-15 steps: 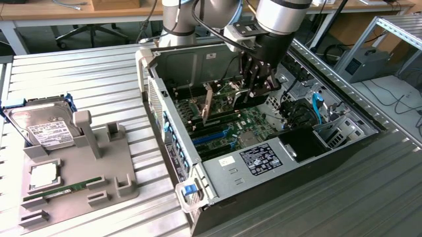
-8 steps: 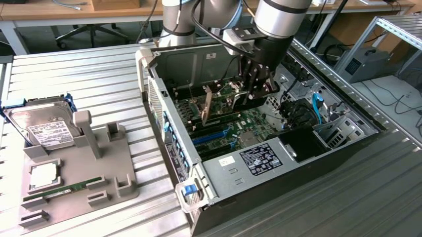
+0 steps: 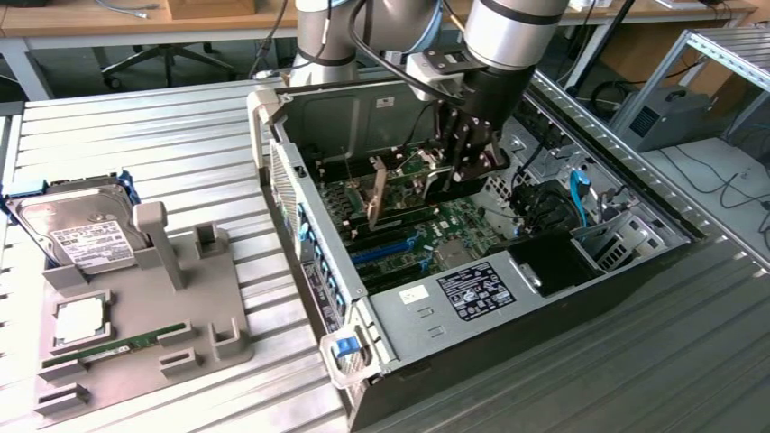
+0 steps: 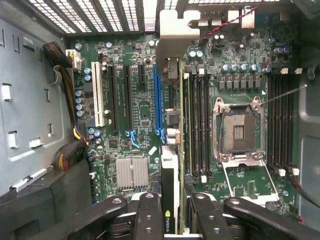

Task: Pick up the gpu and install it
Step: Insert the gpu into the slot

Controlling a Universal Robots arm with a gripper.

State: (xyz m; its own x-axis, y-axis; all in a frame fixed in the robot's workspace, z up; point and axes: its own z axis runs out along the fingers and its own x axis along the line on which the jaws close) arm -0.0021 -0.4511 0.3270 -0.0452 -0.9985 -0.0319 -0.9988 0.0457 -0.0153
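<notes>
The gpu [image 3: 409, 188] stands on edge inside the open computer case [image 3: 398, 311], its metal end bracket [image 3: 377, 194] toward the exterior view's left. My gripper [image 3: 463, 167] reaches down into the case and is shut on the card's upper edge. In the wrist view the gpu [image 4: 170, 150] runs edge-on between my black fingers [image 4: 149, 215], with its silver bracket [image 4: 175, 30] at the case's rear grille. It lies right beside the long blue slot [image 4: 158, 100] on the motherboard [image 4: 135, 125]. Whether its lower edge touches a slot cannot be told.
A grey fixture [image 3: 180, 307] outside the case holds a silver hard drive [image 3: 78, 230], a processor chip [image 3: 78, 320] and a narrow memory stick [image 3: 114, 347]. Inside are an open processor socket [image 4: 240, 130], a small heatsink [image 4: 131, 172], cable bundles [image 4: 65, 75] and a drive cage [image 3: 608, 239].
</notes>
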